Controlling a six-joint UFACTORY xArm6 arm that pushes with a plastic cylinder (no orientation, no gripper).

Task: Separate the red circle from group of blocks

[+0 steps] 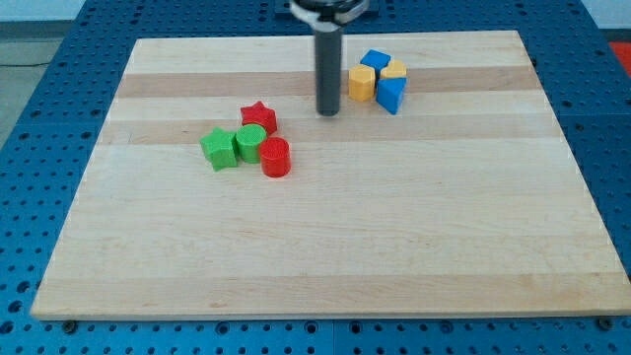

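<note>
The red circle (275, 157) sits left of the board's middle, touching the green circle (249, 143) on its upper left. A red star (258, 117) lies just above them and a green star (219, 148) to the left, all in one tight group. My tip (327, 111) rests on the board up and to the right of this group, about 50 pixels from the red circle, touching no block.
A second cluster lies right of my tip: a yellow hexagon (362, 84), a blue block (375, 61), a yellow block (394, 71) and a blue triangle (391, 95). The wooden board (325, 247) sits on a blue perforated table.
</note>
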